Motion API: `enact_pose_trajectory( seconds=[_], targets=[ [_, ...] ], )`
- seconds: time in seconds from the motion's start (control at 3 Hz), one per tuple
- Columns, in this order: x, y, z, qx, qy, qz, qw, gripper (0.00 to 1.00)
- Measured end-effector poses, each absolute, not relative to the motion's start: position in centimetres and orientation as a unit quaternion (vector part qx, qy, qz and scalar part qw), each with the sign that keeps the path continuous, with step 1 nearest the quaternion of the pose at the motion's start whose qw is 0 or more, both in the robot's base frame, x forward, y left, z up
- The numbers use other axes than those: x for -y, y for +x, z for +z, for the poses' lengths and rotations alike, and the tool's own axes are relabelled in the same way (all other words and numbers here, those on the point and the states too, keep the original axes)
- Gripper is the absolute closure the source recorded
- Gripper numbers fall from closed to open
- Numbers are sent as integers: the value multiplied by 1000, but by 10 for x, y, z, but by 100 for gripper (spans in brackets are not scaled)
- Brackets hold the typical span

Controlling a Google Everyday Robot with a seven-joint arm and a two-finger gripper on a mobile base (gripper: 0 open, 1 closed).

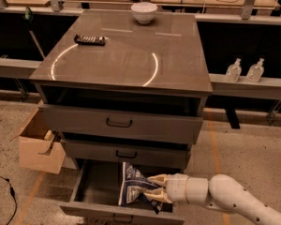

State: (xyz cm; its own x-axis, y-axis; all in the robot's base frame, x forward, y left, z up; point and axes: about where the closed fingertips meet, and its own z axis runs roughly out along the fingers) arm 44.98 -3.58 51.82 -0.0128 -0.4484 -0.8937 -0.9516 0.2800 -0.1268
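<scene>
Now, from the left I count one open cardboard box [36, 148] on the floor beside the cabinet [126, 62]. One dark remote [90, 40] lies on the cabinet top, and one white bowl [144, 12] sits near its back edge. The cabinet has three drawers. The upper two are partly out, and the bottom drawer [86, 184] is pulled well open. Over that drawer hangs one chip bag [131, 187], blue and white, crumpled and roughly upright. My gripper [150, 187] reaches in from the right, its two fingers clamped on the bag's right edge. Farther right, two clear bottles [233, 70] stand side by side on a low ledge.
</scene>
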Motion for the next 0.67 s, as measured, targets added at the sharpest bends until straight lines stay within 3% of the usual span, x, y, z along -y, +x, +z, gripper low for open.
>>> enact_pose_trajectory(
  seconds=[0.67],
  targets=[
    [66,465,609,-625,-494,284,534,100]
  ],
)
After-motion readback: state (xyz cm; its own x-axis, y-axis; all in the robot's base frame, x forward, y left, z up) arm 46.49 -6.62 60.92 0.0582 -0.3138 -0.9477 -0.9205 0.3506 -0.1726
